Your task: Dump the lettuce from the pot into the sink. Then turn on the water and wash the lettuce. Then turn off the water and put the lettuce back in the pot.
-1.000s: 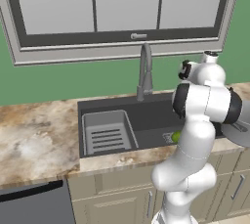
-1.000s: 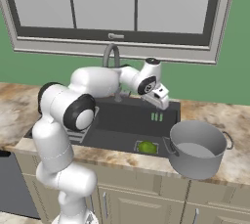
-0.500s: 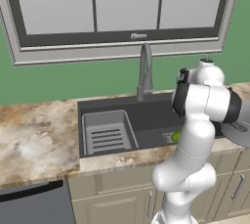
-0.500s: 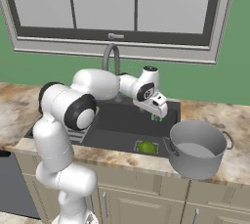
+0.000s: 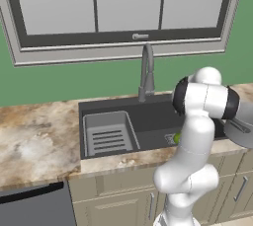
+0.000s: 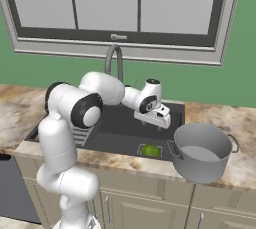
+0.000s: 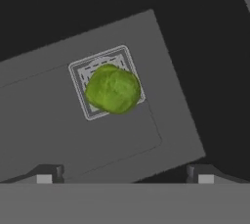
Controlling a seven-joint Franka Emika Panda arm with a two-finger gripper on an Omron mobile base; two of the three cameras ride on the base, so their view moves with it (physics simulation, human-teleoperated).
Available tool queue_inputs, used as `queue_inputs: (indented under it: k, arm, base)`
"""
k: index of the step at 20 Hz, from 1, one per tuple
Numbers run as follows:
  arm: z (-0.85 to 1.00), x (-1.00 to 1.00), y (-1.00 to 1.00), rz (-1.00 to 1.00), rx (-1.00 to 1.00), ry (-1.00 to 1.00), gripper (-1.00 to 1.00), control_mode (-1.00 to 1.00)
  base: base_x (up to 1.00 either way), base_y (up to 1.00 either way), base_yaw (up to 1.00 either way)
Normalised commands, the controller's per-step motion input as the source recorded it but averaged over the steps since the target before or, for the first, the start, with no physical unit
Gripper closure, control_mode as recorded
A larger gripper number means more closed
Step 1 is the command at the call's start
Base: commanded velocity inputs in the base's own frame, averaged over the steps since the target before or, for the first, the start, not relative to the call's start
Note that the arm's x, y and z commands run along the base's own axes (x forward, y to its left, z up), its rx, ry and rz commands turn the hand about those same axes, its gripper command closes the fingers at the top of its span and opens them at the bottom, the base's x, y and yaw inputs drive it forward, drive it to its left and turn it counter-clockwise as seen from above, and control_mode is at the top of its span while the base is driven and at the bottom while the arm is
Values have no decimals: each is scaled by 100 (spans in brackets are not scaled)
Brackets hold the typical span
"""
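My gripper [image 7: 125,178] hangs over the sink [image 6: 120,138] with its fingers apart and empty, above the lettuce [image 7: 113,89] resting on the drain grate [image 7: 82,74], and I judge an off-centre descent could nudge that ball aside.

Lettuce [image 7: 113,89]: round green ball on sink [image 6: 120,138] drain grate, near front wall. Pot [image 6: 201,151]: silver, upright, on counter right of sink.

A bright green lettuce [image 7: 113,89] is seen against the dark charcoal sink [image 7: 58,135]. The pot [image 6: 201,152] is rendered silver-grey, the countertop [image 5: 34,131] mottled beige-brown marble.
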Motion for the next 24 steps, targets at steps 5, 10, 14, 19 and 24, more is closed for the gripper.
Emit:
queue_inputs:
  k: [5, 10, 14, 19, 24]
  arm:
    - [-32, 0, 0, 30, 0, 0, -100, -100]
    - [-31, 0, 0, 31, 0, 0, -100, -100]
    - [-33, 0, 0, 27, -1, 0, -100, -100]
    - [-45, 3, 0, 25, -2, 0, -100, -100]
    - [-42, 7, 0, 24, -3, -1, -100, -100]
  base:
    - [0, 0, 0]
    - [0, 0, 0]
    - [0, 0, 0]
    - [0, 0, 0]
    - [0, 0, 0]
